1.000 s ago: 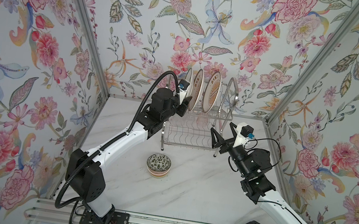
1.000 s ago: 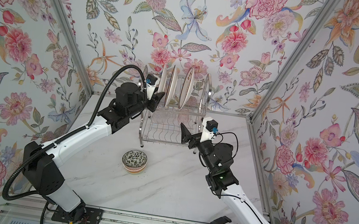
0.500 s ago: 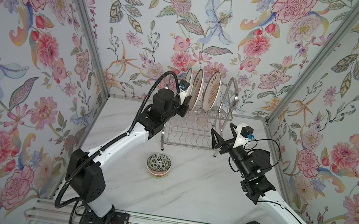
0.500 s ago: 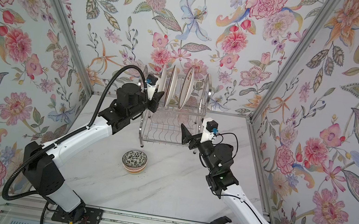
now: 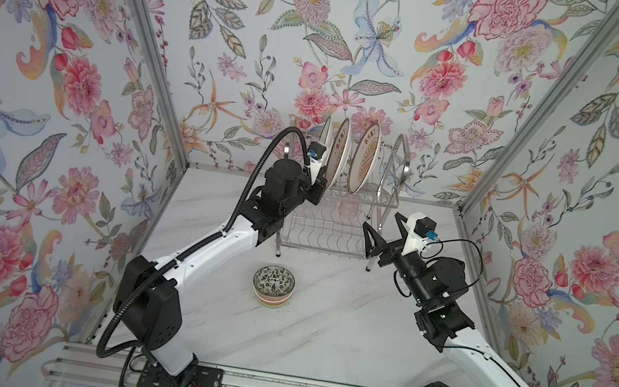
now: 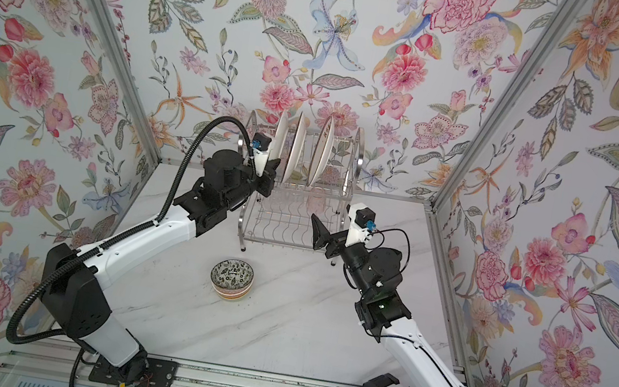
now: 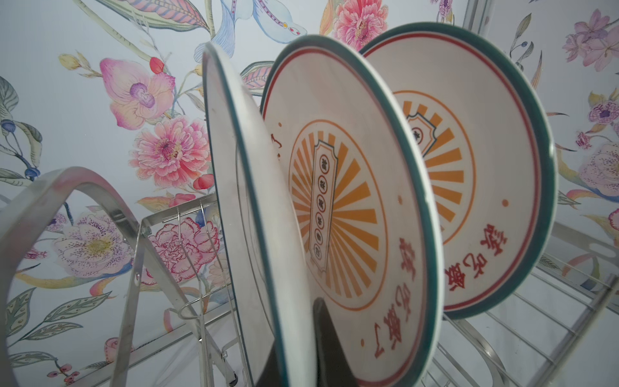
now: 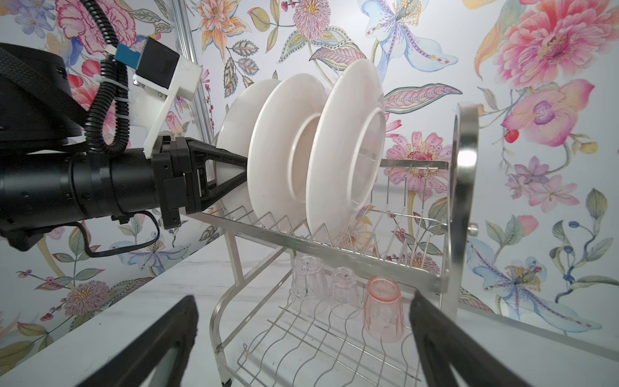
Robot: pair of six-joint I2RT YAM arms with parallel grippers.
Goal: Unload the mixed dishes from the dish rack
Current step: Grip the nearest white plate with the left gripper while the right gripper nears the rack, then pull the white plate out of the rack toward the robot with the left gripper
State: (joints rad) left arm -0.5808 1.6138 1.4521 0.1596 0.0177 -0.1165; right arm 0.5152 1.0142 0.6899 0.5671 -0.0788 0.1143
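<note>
I am pinching my left gripper (image 8: pixel 246 167) shut on the lower rim of the end plate (image 7: pixel 234 201). One dark finger (image 7: pixel 321 338) is pressing into the narrow gap between that plate and the middle plate (image 7: pixel 335 201). The other finger is lying on the plate's front side, partly in the wrist camera's sight.

The end plate is standing on edge in the top tier of the dish rack (image 5: pixel 336 228), at the rack's left end in both top views, just beside the arched side frame (image 7: pixel 67 187). It is leaning a little toward the middle plate. The third plate (image 7: pixel 485 184) is standing upright further along the same tier, apart from the other two. Both of those are showing their orange sunburst centres and dark green rims to my left wrist camera.

My right gripper (image 5: pixel 383 231) is hanging with its fingers spread wide and nothing between them. It is hovering near the rack's front right corner, about as high as the top tier and touching nothing.

Through those spread fingers I am seeing the lower tier. Two clear cups (image 8: pixel 306 284) are sitting upside down there, with a pink cup (image 8: pixel 383 308) just beside them, also upside down.

In front of the rack, well apart from both grippers, a patterned bowl (image 5: pixel 273 285) is resting on the white marble table (image 5: pixel 319 331). A striped orange band is showing below its rim, but I cannot tell if that is a second bowl underneath.
</note>
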